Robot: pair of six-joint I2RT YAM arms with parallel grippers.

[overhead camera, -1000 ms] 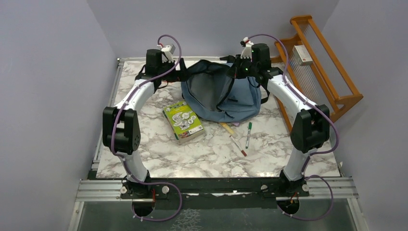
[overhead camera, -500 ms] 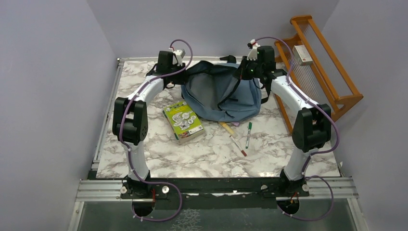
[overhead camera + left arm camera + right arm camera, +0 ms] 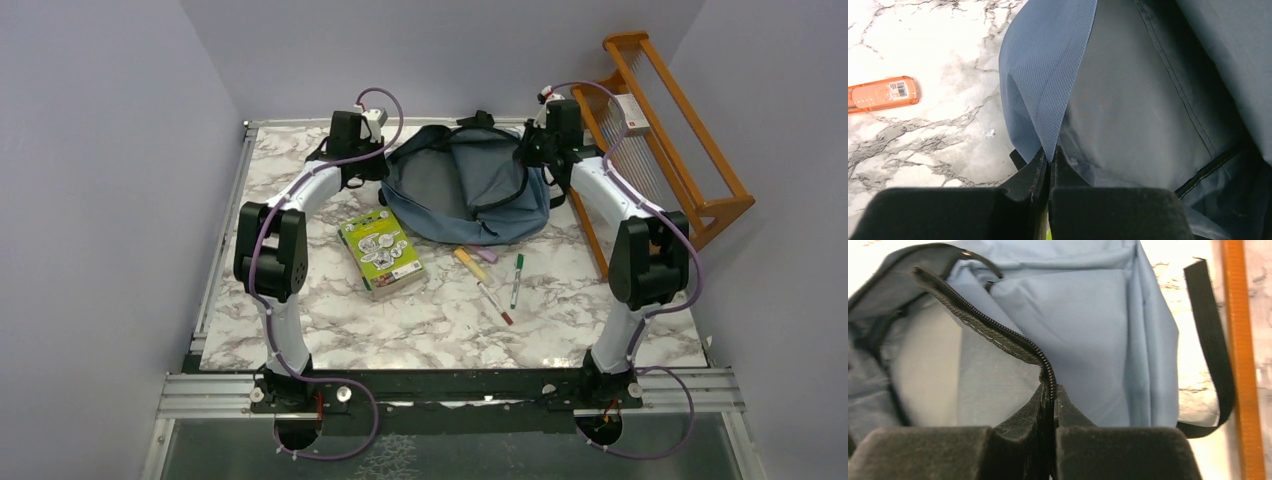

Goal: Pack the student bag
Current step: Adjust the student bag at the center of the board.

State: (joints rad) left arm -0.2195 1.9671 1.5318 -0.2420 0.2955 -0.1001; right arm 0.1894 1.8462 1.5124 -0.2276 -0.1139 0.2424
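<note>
Heads up, both arms have shifted in the last second: the left gripper [image 3: 1049, 153] has come down and closed on the bag's rim, the right gripper [image 3: 1053, 391] has gone outward to the right, and the student bag [image 3: 505, 205] has been dragged back with them. It now sits at the far middle of the marble table [image 3: 420, 330] with its mouth stretched wide between your two arms and the grey lining [image 3: 430, 185] facing up. Both sets of jaws are pinched tight on it, the left on the blue fabric rim and the right on the zipper edge [image 3: 998, 335]. I'd say the opening step is pretty much done, and nothing looks packed yet. The slide has also uncovered a pink highlighter [image 3: 486, 253] at the bag's near edge, just beside the yellow highlighter [image 3: 468, 262]. Also waiting in front are the green book [image 3: 380, 253], a red marker [image 3: 494, 302] and a green marker [image 3: 517, 280], plus an orange highlighter [image 3: 880, 95] that lies near the bag's left rim in the left wrist view. Your snag is that both grippers are busy, so one has to let go to fetch anything, and the soft mouth may sag shut. The wooden rack [image 3: 680, 130] crowds the right arm, and a black strap [image 3: 1210, 340] trails toward it.
</note>
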